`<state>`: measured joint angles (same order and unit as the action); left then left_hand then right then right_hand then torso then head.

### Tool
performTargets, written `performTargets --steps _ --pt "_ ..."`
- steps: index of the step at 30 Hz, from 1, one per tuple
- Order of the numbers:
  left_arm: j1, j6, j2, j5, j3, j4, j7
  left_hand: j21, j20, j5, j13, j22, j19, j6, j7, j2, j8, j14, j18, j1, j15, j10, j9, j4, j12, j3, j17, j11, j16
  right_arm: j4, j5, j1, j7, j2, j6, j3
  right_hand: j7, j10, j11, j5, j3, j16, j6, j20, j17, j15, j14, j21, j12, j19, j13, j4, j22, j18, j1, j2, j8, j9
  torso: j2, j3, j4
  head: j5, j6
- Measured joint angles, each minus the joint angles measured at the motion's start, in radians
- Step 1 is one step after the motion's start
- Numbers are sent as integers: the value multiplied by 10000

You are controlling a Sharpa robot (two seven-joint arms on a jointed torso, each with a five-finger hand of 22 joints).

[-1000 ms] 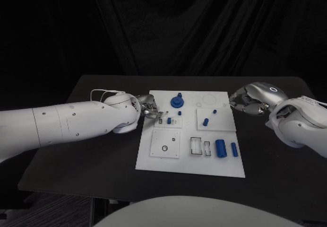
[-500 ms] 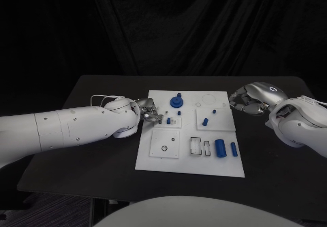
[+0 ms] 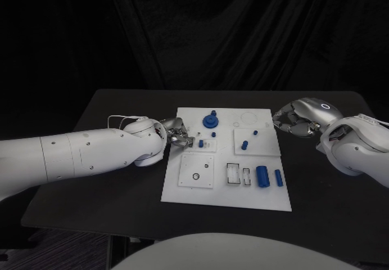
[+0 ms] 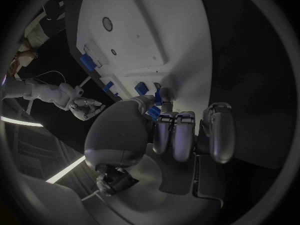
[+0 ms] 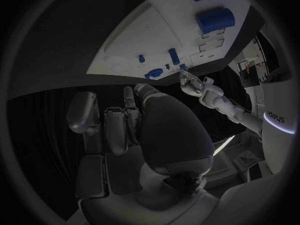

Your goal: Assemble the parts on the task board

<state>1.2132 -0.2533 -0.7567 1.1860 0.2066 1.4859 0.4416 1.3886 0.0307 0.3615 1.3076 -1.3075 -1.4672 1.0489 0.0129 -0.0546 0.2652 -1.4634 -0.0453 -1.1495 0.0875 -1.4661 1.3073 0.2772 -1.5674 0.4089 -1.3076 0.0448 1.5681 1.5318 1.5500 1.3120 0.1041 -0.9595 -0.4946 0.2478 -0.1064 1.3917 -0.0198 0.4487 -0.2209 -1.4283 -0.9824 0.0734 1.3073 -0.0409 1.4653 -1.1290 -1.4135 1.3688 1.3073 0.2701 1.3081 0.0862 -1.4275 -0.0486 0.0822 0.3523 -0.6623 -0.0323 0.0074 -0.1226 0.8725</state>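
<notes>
Flat white rectangular task board (image 3: 227, 191) lying mid-worktop, small blue plastic parts (image 3: 262, 175) standing and lying across it. At its left edge, silver left hand (image 3: 179, 135), fingers (image 4: 164, 96) pinching a small part (image 4: 154, 113) over the board. Off the board's far right corner, silver right hand (image 3: 297, 120), fingers curled in, holding nothing. Black worktop (image 3: 97, 191) beneath.
</notes>
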Motion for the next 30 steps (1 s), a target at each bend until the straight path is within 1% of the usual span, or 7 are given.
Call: performTargets --steps 7,14,26,27,28,30 --pt "-29 -23 -59 2 -2 86 -26 0 0 0 0 0 0 0 0 0 0 0 0 0 0 0 3 0 0 0 0 0 0 -8 0 0 0 -11 1 0 0 0 0 0 0 0 0 0 0 0 0 0 0 0 0 0 -1 0 0 0 0 0 0 -3 2 19 0" --pt "-56 -18 -103 -1 -3 141 -53 0 0 42 -1 1 0 0 1 0 1 0 1 0 0 0 9 0 0 -1 1 0 0 -14 0 0 1 -11 2 1 0 0 0 -1 0 0 0 0 0 0 0 0 0 0 0 0 -2 0 0 0 0 1 6 -2 5 5 0" --pt "-140 -23 -155 9 -49 187 -115 -39 0 41 -1 1 0 19 16 0 43 0 0 0 0 0 31 0 0 -2 2 0 0 -21 0 -1 7 -6 11 1 0 0 0 -1 1 0 0 0 0 0 0 0 0 0 0 1 -3 0 0 0 0 1 7 -3 -3 -12 0" --pt "-148 -28 -154 10 -53 187 -128 -39 0 -30 -1 1 0 19 16 57 57 0 0 58 -1 0 31 6 0 -8 2 0 0 -21 0 -2 8 -6 13 1 0 0 0 -1 1 -1 0 0 0 0 0 0 0 0 0 0 -4 -1 0 0 0 2 7 -3 -3 -11 0" --pt "-154 -32 -154 11 -53 185 -137 -39 0 -194 -1 1 0 19 15 64 59 0 0 172 0 0 30 50 0 -52 2 0 0 -21 0 -2 9 -6 14 1 0 0 0 -1 1 0 0 0 0 0 0 0 0 0 0 1 -3 0 0 0 0 2 7 -3 -3 -5 0" --pt "-169 -47 -154 12 -53 177 -156 -39 0 -319 -1 1 0 20 15 136 59 0 0 244 -1 -1 29 83 0 -196 2 0 0 -21 0 -2 11 -6 16 1 0 0 0 -1 1 0 0 0 0 0 0 0 0 0 0 1 -4 0 0 0 0 2 5 -3 -2 -2 0"
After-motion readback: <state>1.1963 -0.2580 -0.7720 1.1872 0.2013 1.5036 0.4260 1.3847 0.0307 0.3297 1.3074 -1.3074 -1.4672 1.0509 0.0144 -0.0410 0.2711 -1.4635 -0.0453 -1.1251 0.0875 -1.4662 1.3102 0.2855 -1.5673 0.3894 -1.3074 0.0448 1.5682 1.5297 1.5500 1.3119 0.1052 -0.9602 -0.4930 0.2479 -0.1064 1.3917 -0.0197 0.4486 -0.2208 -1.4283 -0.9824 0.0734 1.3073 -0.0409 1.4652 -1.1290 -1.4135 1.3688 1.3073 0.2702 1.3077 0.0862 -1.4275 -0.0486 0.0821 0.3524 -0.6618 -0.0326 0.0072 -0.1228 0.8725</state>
